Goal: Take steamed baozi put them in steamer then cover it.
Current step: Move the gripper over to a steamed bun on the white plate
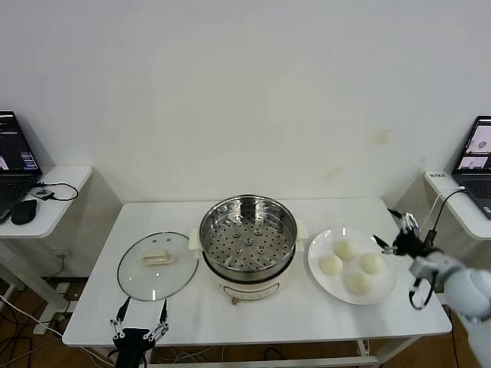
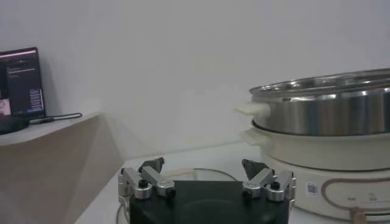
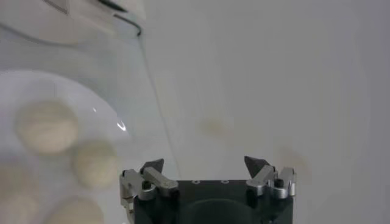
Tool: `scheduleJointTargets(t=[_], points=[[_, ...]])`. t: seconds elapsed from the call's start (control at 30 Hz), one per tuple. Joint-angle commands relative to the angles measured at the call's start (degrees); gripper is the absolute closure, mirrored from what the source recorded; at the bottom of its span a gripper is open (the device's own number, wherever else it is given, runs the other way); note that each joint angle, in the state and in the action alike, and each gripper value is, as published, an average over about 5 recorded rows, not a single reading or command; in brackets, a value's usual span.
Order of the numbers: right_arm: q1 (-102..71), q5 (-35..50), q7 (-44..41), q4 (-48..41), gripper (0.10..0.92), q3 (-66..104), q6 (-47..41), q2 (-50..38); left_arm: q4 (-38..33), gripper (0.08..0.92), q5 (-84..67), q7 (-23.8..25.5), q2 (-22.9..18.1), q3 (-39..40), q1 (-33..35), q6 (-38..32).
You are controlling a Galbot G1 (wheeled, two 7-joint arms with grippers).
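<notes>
Counting baozi point(image 1: 346, 249): four, on one plate point(image 1: 318, 274)
Steamer point(image 1: 248, 239): one, uncovered
Cover point(image 1: 157, 266): one, on table point(image 1: 253, 318)
Left gripper point(image 1: 141, 310): jaws spread
Right gripper point(image 1: 390, 227): jaws spread

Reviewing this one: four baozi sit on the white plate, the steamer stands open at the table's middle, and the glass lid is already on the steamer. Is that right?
Not quite. The glass lid lies flat on the table, on the robot's left of the steamer, not on it; the head view shows this. The four baozi are on the white plate, as stated.
</notes>
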Motion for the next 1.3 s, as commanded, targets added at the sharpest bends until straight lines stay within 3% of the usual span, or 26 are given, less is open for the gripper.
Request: scheduleJointTargets(t=[0.03,0.37,1.3], points=[[32.6,4.4,-19.2,-13.3,0.203,-33.8,0.1,-7.0,0.4,0.177,0.2,0.2,0.0,-0.5,-0.1,-0.6],[42.4,10.6,-21.6,-17.7,0.203,-50.2,-0.7,-2.7,1.1,0.177,-0.5,0.2,0.2,-1.0,-0.8,-1.8],[42.2,4.9,-19.4,-33.0,0.203,-52.6,-0.2,12.3,2.2,0.177,-0.3,0.3,0.4,-2.4,-1.0,-3.3]])
